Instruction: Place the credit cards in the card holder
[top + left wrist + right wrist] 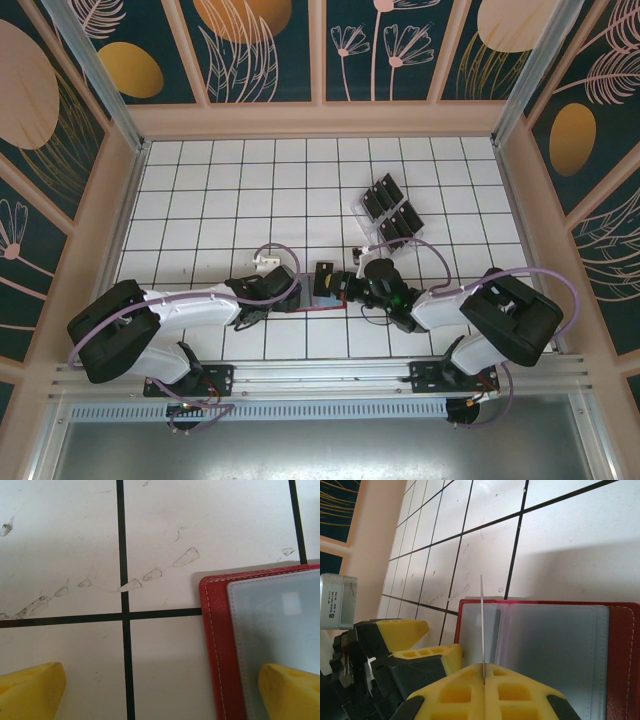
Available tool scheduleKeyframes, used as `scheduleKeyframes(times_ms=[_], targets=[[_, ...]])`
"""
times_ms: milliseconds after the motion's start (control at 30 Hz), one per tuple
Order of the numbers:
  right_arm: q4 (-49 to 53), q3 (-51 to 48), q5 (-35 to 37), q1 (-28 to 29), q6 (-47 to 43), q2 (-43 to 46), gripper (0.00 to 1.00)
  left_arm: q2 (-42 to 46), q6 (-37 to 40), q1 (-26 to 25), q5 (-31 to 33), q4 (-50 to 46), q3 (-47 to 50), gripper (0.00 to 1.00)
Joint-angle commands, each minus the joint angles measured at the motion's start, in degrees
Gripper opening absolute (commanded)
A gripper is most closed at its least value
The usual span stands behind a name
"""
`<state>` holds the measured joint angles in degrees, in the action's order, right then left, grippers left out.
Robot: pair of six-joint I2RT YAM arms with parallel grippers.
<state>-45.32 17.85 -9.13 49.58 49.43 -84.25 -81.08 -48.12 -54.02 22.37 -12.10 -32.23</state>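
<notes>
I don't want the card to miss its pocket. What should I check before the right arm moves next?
1. Card held: right jaws shut on one credit card, seen edge-on. Ok.
2. Card holder lies open, grey-blue pockets facing up. Ok.
3. Card's edge lined up with a pocket slot: cannot tell.
4. Holder braced: left jaws open, one finger over the inner pocket, the other over bare table. Contact: cannot tell.
5. Spare cards stand in the clear tray, apart from the holder. Ok.
</notes>
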Motion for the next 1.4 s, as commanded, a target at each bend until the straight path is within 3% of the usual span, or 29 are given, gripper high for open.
scheduleKeyframes(times_ms=[0, 900, 1367], targets=[[-4.1, -1.1, -0.1, -0.1, -1.7, -1.0, 0.00, -1.8, -0.6, -0.1, 0.2, -2.9, 1.8, 0.99], [-13.9, -2.6, -3.9, -0.4, 1.0, -8.4, 0.00, -1.4, -1.0, -0.2, 0.0, -2.5, 3.0, 0.99], [-16.1, -4.4, -3.8, -0.3, 4.8, -7.8, 0.00, 1.5, -1.1, -0.2, 0.6, -3.8, 2.6, 0.98]])
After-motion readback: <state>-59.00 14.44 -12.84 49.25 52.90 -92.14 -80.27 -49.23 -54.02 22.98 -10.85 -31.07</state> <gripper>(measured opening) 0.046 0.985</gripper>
